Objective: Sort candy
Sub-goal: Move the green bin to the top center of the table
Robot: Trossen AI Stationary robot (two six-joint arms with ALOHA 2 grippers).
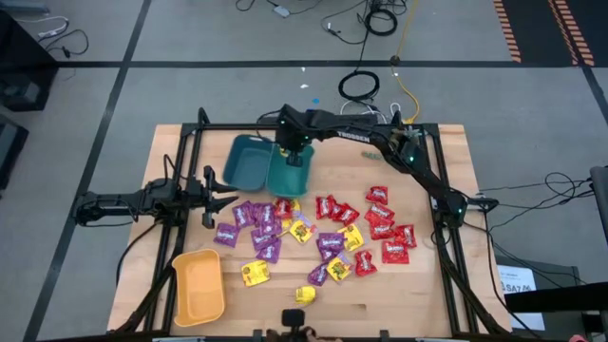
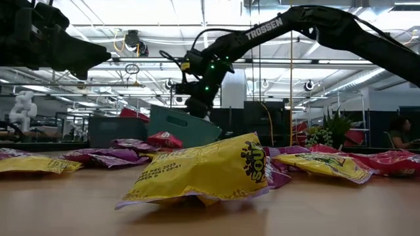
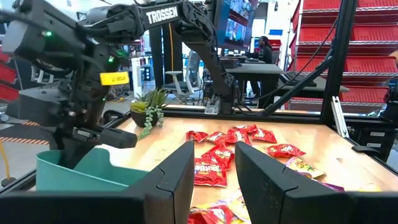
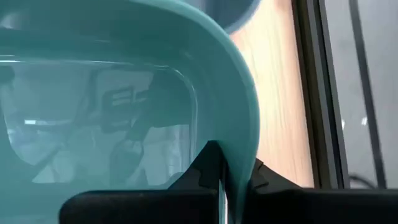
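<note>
The candy, many small purple (image 1: 253,220), yellow (image 1: 306,228) and red (image 1: 382,223) packets, lies spread over the middle of the wooden table. Two teal bins stand at the far middle, one (image 1: 245,160) flat and one (image 1: 290,173) beside it, tilted in the low view (image 2: 186,128). My right gripper (image 1: 291,150) reaches in from the right and is shut on the tilted bin. My left gripper (image 1: 211,199) waits at the table's left side, open and level, with nothing between its fingers (image 3: 181,177). My right gripper pinches the tilted teal bin's rim (image 4: 241,140) at the bin's far side, one finger (image 4: 208,168) inside the bin and one outside the wall. The fingers slant down from above and from the far side. The held edge is raised; candy hides the bin's lower edge.
An orange bin (image 1: 198,287) sits at the near left corner. A small green plant (image 3: 149,111) stands at the far right of the table. Black frame rails (image 1: 446,256) run along the left and right sides. Bare wood shows along the near edge.
</note>
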